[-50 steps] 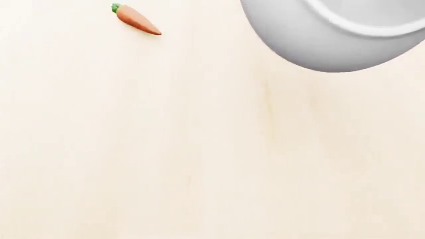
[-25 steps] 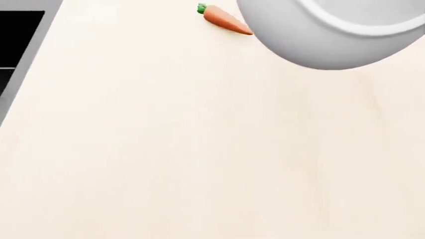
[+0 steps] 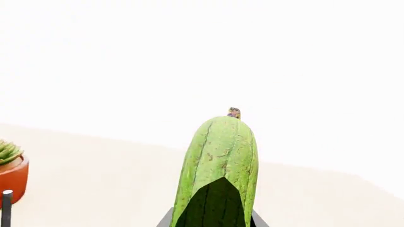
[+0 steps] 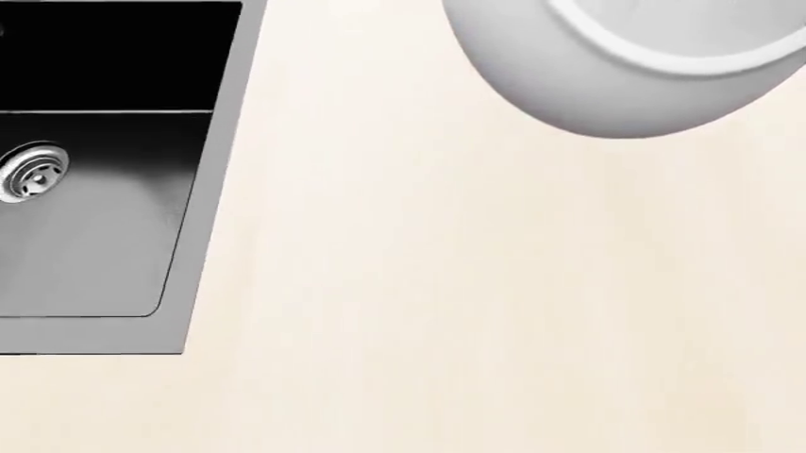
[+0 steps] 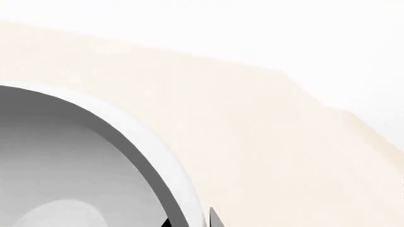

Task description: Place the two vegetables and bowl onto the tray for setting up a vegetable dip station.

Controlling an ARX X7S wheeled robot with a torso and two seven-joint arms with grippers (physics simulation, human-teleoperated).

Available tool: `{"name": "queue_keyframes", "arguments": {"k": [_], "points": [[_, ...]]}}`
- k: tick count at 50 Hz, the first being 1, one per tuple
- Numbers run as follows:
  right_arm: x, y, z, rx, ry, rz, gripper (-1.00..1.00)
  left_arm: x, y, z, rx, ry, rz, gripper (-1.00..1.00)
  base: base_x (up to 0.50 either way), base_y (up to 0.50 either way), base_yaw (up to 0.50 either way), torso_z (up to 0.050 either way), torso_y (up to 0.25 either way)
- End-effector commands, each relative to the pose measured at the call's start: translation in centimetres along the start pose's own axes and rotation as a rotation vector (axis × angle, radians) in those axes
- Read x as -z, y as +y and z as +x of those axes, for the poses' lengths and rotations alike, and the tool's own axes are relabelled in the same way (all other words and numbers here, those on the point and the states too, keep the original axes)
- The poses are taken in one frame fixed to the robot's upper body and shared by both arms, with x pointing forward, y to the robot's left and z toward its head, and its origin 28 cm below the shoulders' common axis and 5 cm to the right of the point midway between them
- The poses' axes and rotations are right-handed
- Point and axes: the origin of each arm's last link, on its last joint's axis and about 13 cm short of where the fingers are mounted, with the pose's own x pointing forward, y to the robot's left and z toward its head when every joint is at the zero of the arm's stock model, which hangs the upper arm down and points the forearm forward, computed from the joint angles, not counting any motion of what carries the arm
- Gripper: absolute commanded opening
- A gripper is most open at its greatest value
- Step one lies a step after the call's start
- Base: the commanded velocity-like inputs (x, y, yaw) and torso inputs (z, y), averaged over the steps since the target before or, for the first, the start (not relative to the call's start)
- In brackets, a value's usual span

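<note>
On the left wrist view, a plump green cucumber (image 3: 221, 161) rises from the lower edge, its small brown stem end uppermost and its skin marked with thin brown streaks. A dark wedge and two grey edges of the left tool (image 3: 213, 218) sit at its base on either side, so this tool is gripping the cucumber. Behind it lies the pale wooden table (image 3: 94, 179), with a white wall beyond. At one edge of this view a terracotta pot (image 3: 13, 177) holds a spiky green plant, and a thin dark post stands just in front of it.

From the head view, the same pale table (image 4: 478, 302) fills most of the picture. A steel sink (image 4: 113, 236) is set into it on the left, with a round drain (image 4: 32, 172) in its floor and a black area behind. The white bowl (image 4: 592, 75) shows at the upper right, cut off by the picture's edge. Neither tool can be seen from here.

Over on the right wrist view, the bowl's thick white rim (image 5: 151, 151) and shaded grey inside fill one corner. A small dark tip of the right tool (image 5: 211, 220) shows right beside the rim, with another dark scrap just inside it; whether it is clamped on the rim cannot be told.
</note>
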Motion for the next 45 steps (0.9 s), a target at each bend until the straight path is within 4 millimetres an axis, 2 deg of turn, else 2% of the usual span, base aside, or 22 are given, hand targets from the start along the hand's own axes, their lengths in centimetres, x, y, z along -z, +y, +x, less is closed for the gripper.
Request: {"name": "queue_keyframes", "arguments": {"k": [1,17,45], "points": [[-0.23,-0.01,0.01,0.014,-0.003,-0.016,-1.0,-0.26,-0.07,-0.11,0.002,-0.012,-0.013,-1.0,-0.45,0.38,0.0,0.0,0.0],[-0.37,0.05,-0.04,-0.005,-0.018,-0.022,-1.0,-0.35,0.03,-0.09,-0.002,-0.015,-0.014,-1.0,-0.43,0.41,0.0,0.0,0.0],[-0.4,0.13,-0.05,-0.024,-0.039,-0.034,-1.0,-0.22,-0.07,-0.14,0.003,-0.012,-0.013,-1.0,-0.04,0.5,0.0,0.0,0.0]]}}
